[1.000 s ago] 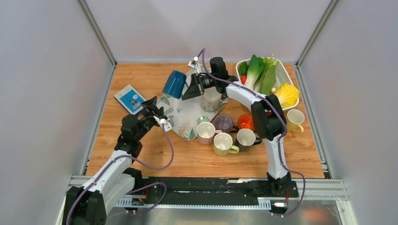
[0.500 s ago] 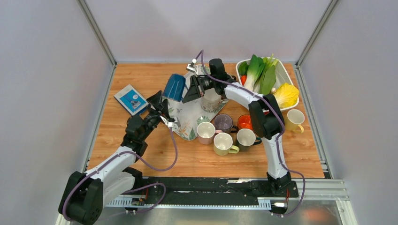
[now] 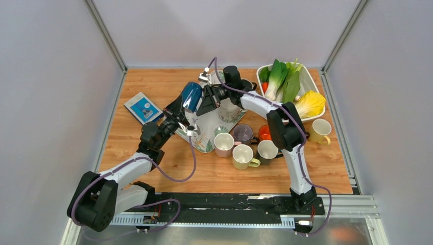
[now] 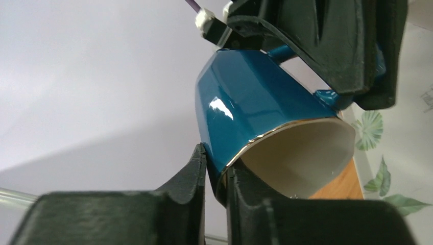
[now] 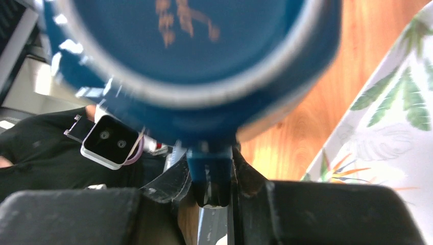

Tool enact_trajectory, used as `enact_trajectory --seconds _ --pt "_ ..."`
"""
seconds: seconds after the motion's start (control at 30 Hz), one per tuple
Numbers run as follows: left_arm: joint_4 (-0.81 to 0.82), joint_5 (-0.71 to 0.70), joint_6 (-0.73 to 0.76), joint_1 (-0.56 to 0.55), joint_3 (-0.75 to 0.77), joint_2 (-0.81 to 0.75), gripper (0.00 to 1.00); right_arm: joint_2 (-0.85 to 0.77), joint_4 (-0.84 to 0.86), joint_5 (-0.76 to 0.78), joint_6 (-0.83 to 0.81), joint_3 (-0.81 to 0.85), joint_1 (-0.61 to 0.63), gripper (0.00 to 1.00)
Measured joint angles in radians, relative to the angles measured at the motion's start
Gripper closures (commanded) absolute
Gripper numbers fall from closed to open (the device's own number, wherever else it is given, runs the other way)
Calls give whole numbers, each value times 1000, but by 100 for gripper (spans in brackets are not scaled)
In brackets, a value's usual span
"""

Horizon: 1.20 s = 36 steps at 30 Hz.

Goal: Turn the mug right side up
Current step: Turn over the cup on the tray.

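A glossy blue mug [image 3: 192,95] hangs tilted in the air over the left edge of the leaf-print mat [image 3: 207,127]. In the left wrist view the mug [image 4: 250,102] shows its pale inside, the mouth facing down toward the camera. My left gripper [image 4: 215,163] is shut on its rim, one finger inside the wall and one outside. In the right wrist view the mug's base [image 5: 189,46] fills the top. My right gripper [image 5: 212,173] is shut on the blue handle. From above, the left gripper [image 3: 183,109] meets the mug from the lower left, the right gripper [image 3: 204,97] from the right.
Several upright mugs cluster right of the mat, among them a pink one [image 3: 223,143] and a yellow-green one [image 3: 243,155]. A pale mug [image 3: 230,109] stands on the mat under my right arm. A white tub [image 3: 308,81] of vegetables sits at the back right, a blue booklet [image 3: 144,108] at the left.
My left arm has reached up and right to the mug and its jaws have shut on the rim. The right arm has kept the mug tilted in nearly the same place.
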Motion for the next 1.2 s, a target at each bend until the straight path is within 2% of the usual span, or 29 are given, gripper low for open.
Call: enact_trajectory --seconds 0.07,0.1,0.2,0.23,0.33,0.47,0.57,0.7,0.93,1.03,1.2 --pt "16 1 4 -3 2 5 100 6 -1 -23 23 2 7 73" --pt "16 -1 2 -4 5 5 100 8 0 -28 29 3 8 60" --pt "-11 -29 -24 -9 24 7 100 8 14 -30 26 3 8 4" --pt "-31 -45 -38 -10 31 7 100 8 32 -29 14 1 5 0" --pt "-174 -125 -128 -10 72 -9 100 -10 78 -14 -3 -21 -3 0" --pt "-499 -215 -315 -9 232 -60 100 -45 97 21 -18 -34 -34 0" --pt "-711 -232 -431 -6 349 -97 100 -77 79 49 -54 -29 -65 0" --pt "-980 -185 -570 -4 472 -132 100 -153 19 125 -195 -20 -109 0" --pt "-1274 -66 -803 19 503 -130 100 -397 -73 365 -637 -89 -164 0" --pt "-1360 3 -893 66 527 -97 100 -480 -161 413 -896 -96 -159 1" --pt "-1462 63 -995 109 649 20 100 -563 -522 530 -1434 -85 -50 22"
